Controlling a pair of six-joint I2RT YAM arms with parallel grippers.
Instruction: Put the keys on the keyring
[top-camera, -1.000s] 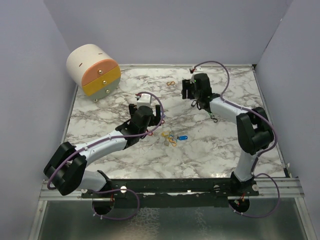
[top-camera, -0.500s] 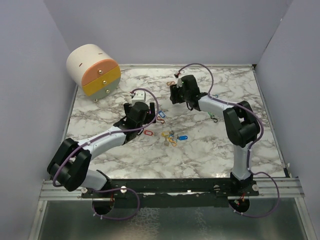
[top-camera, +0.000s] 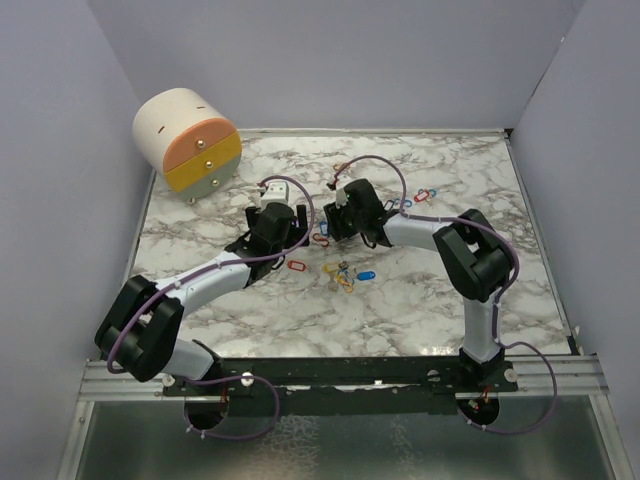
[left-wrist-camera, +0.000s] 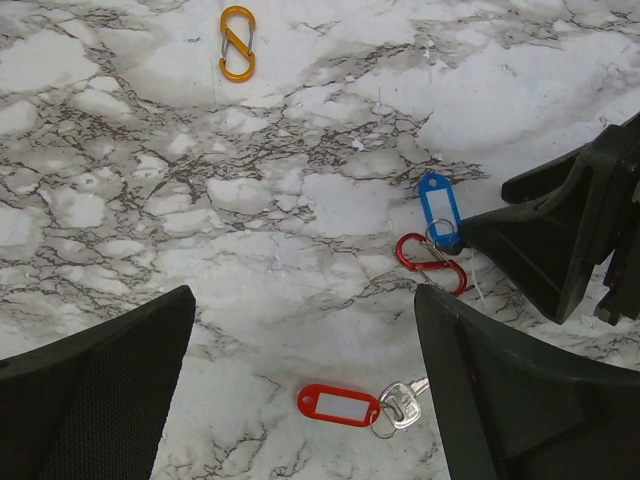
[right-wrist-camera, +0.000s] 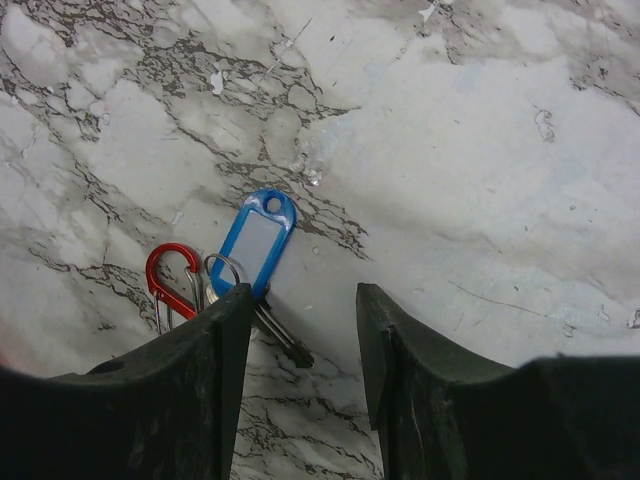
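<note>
The right gripper (right-wrist-camera: 302, 300) had swung in from farther back, jaws narrower yet apart, over the blue-tagged key (right-wrist-camera: 258, 238) beside the red carabiner (right-wrist-camera: 170, 285). The left gripper (left-wrist-camera: 303, 300) stayed wide open above the red-tagged key (left-wrist-camera: 340, 405).

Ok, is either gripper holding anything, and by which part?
Nothing is held. The left gripper is open above the red-tagged key; the right gripper is open around the blade of the blue-tagged key, not clamping it.

Round drawer unit (top-camera: 187, 140) (orange, yellow fronts) on marble table (top-camera: 450, 300)
</note>
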